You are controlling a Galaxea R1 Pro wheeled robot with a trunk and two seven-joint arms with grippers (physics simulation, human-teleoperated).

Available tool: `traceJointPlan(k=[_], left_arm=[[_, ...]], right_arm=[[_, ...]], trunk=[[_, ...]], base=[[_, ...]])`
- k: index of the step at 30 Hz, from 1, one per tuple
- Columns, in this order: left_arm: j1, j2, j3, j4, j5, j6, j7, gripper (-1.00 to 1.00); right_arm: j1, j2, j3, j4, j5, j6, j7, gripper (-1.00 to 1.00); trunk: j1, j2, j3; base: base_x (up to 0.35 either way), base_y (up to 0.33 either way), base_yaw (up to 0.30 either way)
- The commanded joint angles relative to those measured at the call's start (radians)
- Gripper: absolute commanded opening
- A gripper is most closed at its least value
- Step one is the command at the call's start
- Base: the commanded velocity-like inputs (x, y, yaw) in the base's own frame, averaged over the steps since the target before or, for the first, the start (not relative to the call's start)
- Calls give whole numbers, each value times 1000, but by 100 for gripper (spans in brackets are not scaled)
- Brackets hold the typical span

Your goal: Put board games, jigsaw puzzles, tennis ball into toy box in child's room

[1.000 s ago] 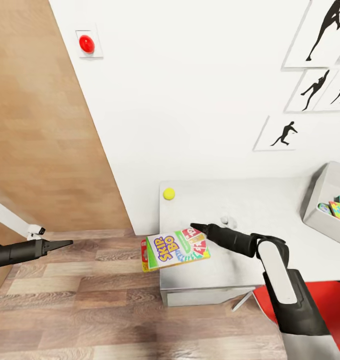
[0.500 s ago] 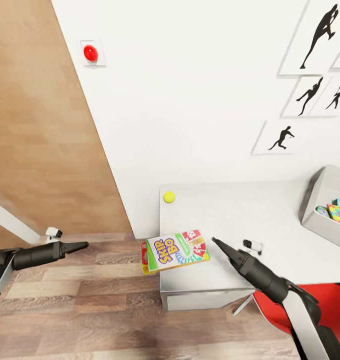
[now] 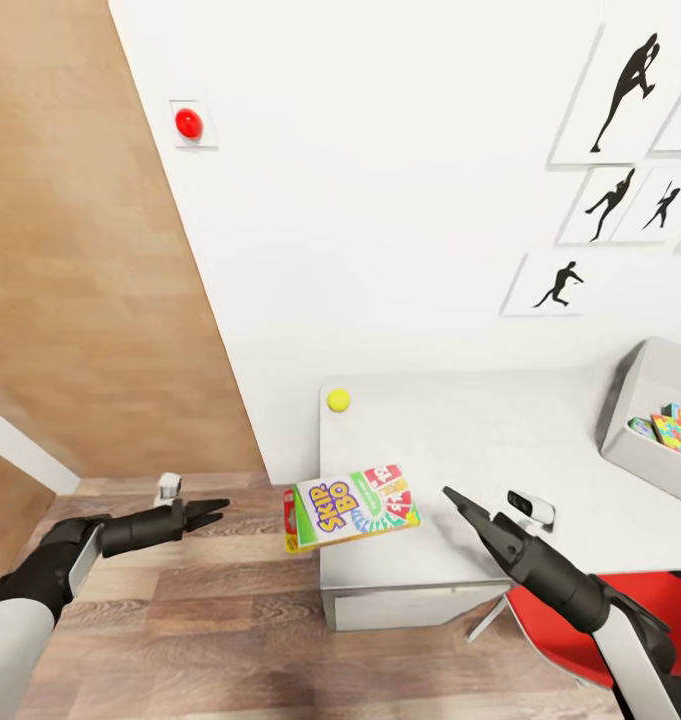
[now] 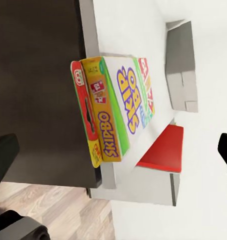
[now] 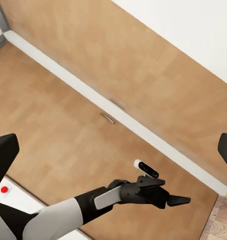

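White-walled room w/ wood-plank floor (image 3: 180, 620), black baseball-player silhouette pictures (image 3: 628, 90) on wall, red round button (image 3: 188, 123) on white plate high on wall.

L hand (image 3: 212, 515): over floor, off the end of the pale speckled white-grey surface (image 3: 500, 440); fingers spread wide, holding nothing. Points toward the surface end. Also seen in R wrist view (image 5: 176, 201), fingers apart, empty.

R hand (image 3: 452, 496): above the surface near its front edge, just right of the game box. Tips look near-together in head view; wrist view shows dark fingertips (image 5: 4, 150) at both frame edges, so spread wide. Empty.

Board game: green-white flat box printed SKIP-BO (image 3: 355, 503) with a red hang tab, at the surface's left front corner, overhanging the edge toward L hand. L wrist view shows the box end-on (image 4: 113, 110), red tab at the near end.

Yellow tennis ball (image 3: 338, 400): on surface near wall, back left corner, well apart from the box.

Light-grey tray-like toy box (image 3: 630, 400): far right on surface; bright puzzle-piece-patterned jigsaw box (image 3: 680, 432) inside.

Red chair seat (image 3: 550, 620) below surface, by R arm.
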Motion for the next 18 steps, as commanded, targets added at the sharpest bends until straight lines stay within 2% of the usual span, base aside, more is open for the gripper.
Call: traceJointPlan(k=[1,2,7,11,18], left_arm=[[-1,-7,1,1,3,12,14,100],[-1,-18,1,2,5,14,46,100],[-1,-37,3,3,10,16,102,100],[-1,-43,3,3,12,17,117,100],[-1,-73,2,1,7,19,121,100]], right_arm=[[0,-1,0,0,-6,7,1,100],[0,-1,0,0,-6,6,1,100],[4,-2,0,0,-6,4,1,100],[6,-2,0,0,-6,4,2,100],[5,-2,-1,0,-5,3,3,100]], trunk=[[1,-2,0],[1,-2,2],[1,-2,10],[1,-2,17],[1,-2,28]], base=[[0,0,0],[0,0,0],[0,0,0],[0,0,0],[-10,0,0]])
